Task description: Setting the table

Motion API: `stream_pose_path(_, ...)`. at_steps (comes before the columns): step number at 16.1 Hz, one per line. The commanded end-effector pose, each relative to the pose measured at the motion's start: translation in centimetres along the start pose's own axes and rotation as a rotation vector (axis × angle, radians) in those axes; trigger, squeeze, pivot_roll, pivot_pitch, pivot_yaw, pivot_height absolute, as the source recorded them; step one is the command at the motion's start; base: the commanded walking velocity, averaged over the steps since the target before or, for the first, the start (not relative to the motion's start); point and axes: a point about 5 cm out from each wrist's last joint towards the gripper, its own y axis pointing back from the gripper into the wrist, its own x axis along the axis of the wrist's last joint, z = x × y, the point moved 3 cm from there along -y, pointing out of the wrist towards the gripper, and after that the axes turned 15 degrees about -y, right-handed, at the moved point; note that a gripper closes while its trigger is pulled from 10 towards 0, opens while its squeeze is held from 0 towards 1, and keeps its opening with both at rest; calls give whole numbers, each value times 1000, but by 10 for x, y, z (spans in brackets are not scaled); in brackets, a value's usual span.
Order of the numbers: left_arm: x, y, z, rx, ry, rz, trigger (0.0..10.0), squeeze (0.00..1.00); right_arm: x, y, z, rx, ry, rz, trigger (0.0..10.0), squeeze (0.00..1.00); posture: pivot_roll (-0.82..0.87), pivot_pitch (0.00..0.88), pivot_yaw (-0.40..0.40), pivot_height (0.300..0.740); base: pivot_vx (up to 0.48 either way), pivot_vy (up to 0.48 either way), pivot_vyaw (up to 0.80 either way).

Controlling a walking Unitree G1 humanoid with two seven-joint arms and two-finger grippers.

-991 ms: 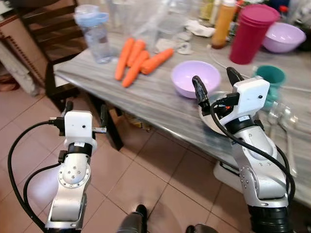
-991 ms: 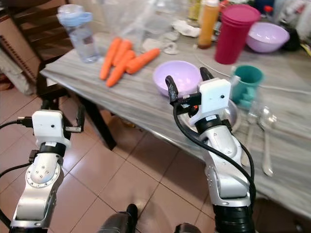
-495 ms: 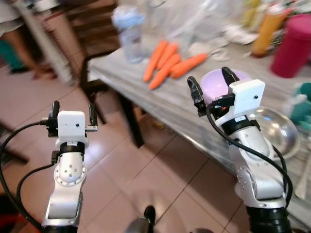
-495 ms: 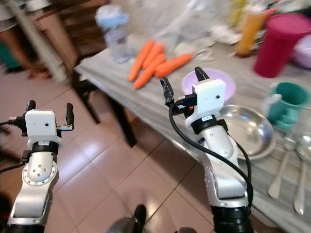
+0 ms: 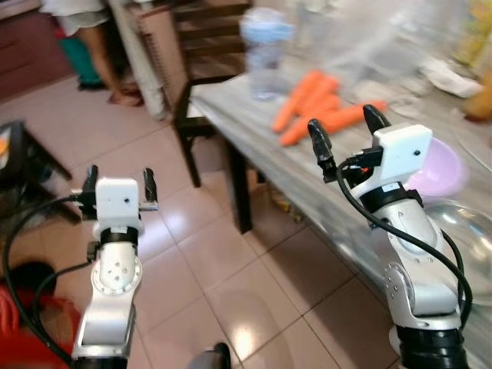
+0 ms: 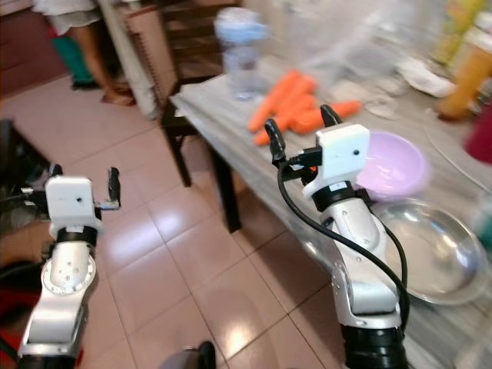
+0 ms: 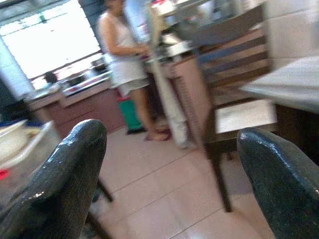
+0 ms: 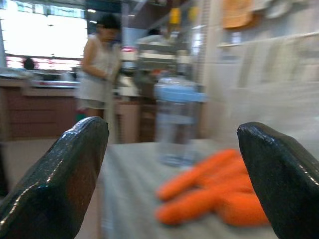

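Observation:
A lilac bowl [image 6: 393,163] and a steel plate [image 6: 433,251] rest on the grey table [image 6: 231,131] at the right. Several carrots [image 5: 317,109] lie farther back beside a clear bottle with a blue lid [image 5: 265,50]. My right gripper [image 5: 344,133] is held up open above the table's near edge, just in front of the carrots, with nothing between its fingers. My left gripper [image 5: 118,184] is open and empty over the tiled floor, well left of the table. In the right wrist view, the carrots [image 8: 209,191] and bottle [image 8: 177,119] sit blurred ahead.
A dark wooden chair [image 5: 204,69] stands at the table's far left corner. A person [image 5: 81,31] stands at the back left by a counter. Dark furniture [image 5: 23,161] and something red [image 5: 31,330] sit at my left. Tiled floor [image 5: 231,254] lies open between me and the table.
The camera has swung left, so the table and dishes have slid right and the cups have left the picture. Both grippers stay open and raised as before.

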Motion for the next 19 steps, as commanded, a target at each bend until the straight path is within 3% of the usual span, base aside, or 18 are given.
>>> stream_pose_path(1, -9, 1, -8, 30, -20, -36, 10000, 0, 1, -2, -8, 28, -12, 6, 10000, 0, -135, 140, 63, 740, 0, 0, 800)
stream_pose_path(14, -20, 1, -9, 68, -47, -96, 10000, 0, -6, -1, -7, 30, -46, -21, 10000, 0, -134, 139, 55, 740, 0, 0, 800)
stream_pose_path(19, -27, 2, -8, 64, -51, -126, 10000, 0, -17, 3, 1, -11, -87, -55, 10000, 0, -134, 133, 55, 740, 0, 118, 0)
